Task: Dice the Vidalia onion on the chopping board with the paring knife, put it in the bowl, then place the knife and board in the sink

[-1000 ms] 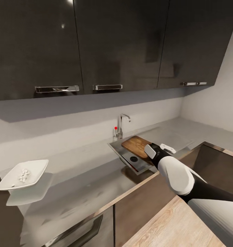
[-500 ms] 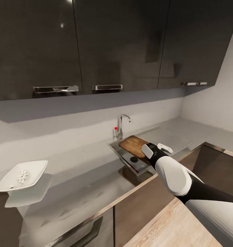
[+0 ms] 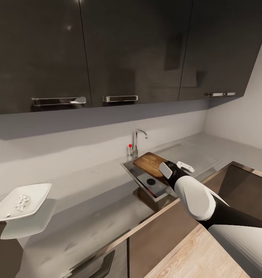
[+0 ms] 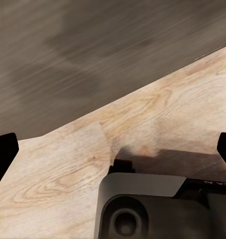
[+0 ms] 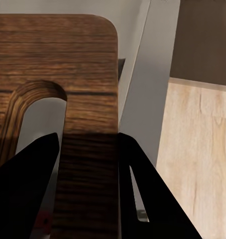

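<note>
My right gripper [image 3: 164, 168] is shut on the edge of the brown chopping board [image 3: 148, 162], which it holds flat just above the steel sink [image 3: 131, 170], in front of the red-knobbed tap [image 3: 136, 143]. In the right wrist view both fingers [image 5: 30, 174] clamp the chopping board [image 5: 68, 64] beside its handle slot. A small red speck, perhaps the paring knife [image 5: 42, 219], shows under the board. The white bowl [image 3: 34, 199] stands far left on the countertop [image 3: 92, 208] with the diced onion [image 3: 20, 202] in it. The left gripper [image 4: 117, 142] hangs open over the wood floor.
Dark wall cabinets [image 3: 127, 50] hang above the worktop. The counter's pale front edge [image 3: 146, 220] runs diagonally, with a drawer handle [image 3: 94, 266] below it. A second counter corner [image 3: 246, 181] lies to the right of my arm. Wood floor [image 3: 196, 255] is underneath.
The right gripper has carried the chopping board slightly left, further over the basin. The head view has shifted a little, so the bowl sits further left in the picture.
</note>
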Tool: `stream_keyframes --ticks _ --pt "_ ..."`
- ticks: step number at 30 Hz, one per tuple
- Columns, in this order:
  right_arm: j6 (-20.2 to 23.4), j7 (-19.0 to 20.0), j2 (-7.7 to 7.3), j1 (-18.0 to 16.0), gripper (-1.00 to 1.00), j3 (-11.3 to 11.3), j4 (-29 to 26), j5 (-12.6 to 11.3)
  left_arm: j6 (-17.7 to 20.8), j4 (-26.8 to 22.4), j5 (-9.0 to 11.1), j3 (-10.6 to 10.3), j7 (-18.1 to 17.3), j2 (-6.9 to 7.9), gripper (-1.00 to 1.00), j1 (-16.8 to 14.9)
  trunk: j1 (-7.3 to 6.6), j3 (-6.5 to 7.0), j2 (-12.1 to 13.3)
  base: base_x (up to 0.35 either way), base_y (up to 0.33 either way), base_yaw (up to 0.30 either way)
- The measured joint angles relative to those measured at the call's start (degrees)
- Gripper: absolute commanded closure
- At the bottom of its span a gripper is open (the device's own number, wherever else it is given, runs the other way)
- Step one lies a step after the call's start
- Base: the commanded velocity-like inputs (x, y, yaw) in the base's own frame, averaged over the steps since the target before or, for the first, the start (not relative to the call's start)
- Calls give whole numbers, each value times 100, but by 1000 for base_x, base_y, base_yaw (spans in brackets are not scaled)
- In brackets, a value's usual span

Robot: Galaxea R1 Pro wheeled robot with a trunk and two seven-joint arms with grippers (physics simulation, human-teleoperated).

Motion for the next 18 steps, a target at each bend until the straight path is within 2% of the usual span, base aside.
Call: stream_keyframes --ticks 13,18 --pt "27 47 0 0 100 10 32 -3 0 0 0 0 -1 -3 -100 0 0 0 0 0 0 0" --pt "33 173 0 0 100 10 42 -6 52 0 0 0 12 -19 -100 0 0 0 0 0 0 0"
